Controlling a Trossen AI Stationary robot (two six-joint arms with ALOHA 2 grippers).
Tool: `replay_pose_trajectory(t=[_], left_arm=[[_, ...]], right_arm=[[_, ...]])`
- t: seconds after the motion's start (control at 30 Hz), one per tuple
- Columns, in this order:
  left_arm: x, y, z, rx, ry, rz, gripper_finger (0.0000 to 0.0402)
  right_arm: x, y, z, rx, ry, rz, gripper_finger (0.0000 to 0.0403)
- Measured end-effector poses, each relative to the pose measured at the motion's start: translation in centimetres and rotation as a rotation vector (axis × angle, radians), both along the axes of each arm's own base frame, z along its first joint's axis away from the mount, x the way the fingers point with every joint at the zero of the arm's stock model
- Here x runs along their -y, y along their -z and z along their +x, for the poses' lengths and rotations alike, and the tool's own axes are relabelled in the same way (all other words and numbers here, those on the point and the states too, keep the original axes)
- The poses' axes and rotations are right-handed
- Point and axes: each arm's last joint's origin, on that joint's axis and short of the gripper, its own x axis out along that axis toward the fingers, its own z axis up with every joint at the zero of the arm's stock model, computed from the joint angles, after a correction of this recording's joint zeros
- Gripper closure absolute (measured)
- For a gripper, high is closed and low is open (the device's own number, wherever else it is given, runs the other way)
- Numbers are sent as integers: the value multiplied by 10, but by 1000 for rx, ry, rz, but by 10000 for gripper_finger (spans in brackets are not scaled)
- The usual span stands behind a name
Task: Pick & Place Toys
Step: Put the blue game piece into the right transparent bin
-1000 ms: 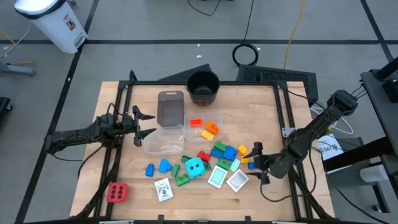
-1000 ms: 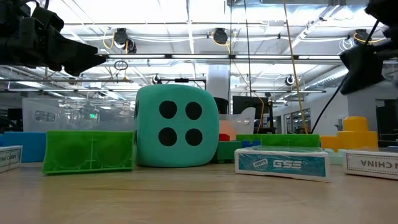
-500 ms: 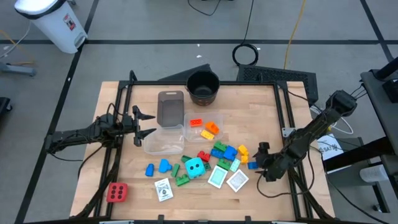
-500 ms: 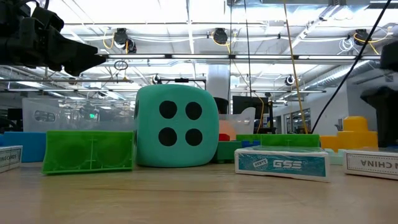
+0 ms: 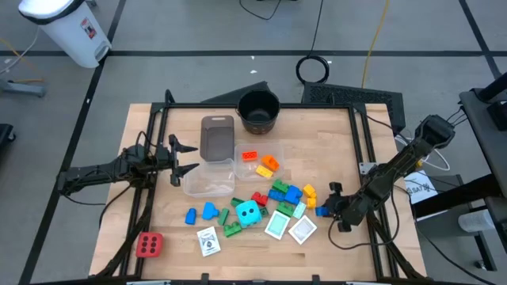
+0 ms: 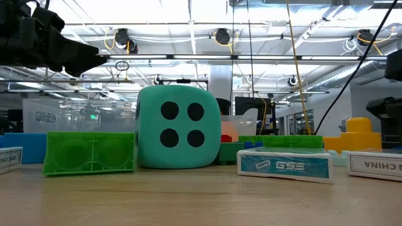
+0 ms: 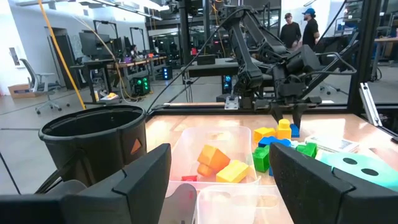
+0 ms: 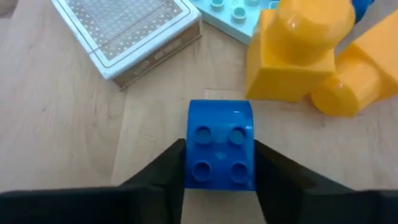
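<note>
Right gripper (image 8: 217,180) clamps a small blue studded plastic block (image 8: 220,152) on the wooden table (image 5: 348,142), beside yellow blocks (image 8: 298,53); a boxed card deck (image 6: 284,164) reads "GSE". Left gripper (image 5: 188,157) hangs spread over clear tubs (image 5: 211,177).

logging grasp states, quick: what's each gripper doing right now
Left gripper: open, empty, by the tubs.
Right gripper: fingers either side of a blue block on the table; grip cannot be told.

The right gripper (image 5: 326,207) is low, its fingers closed on something. The left gripper (image 5: 184,157) hovers with fingers spread.
</note>
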Motion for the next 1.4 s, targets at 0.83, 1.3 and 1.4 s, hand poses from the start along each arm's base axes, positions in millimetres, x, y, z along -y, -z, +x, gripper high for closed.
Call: replay_pose_trajectory(t=[0.83, 1.3, 1.4], left_arm=[[0, 0, 0, 0, 0, 0, 128], [0, 0, 0, 0, 0, 0, 128], [0, 0, 0, 0, 0, 0, 128]], right_arm=[[41, -97, 72, 689, 77, 92, 287], [128, -73, 126, 715, 146, 159, 286], [138, -68, 139, 682, 168, 137, 285]])
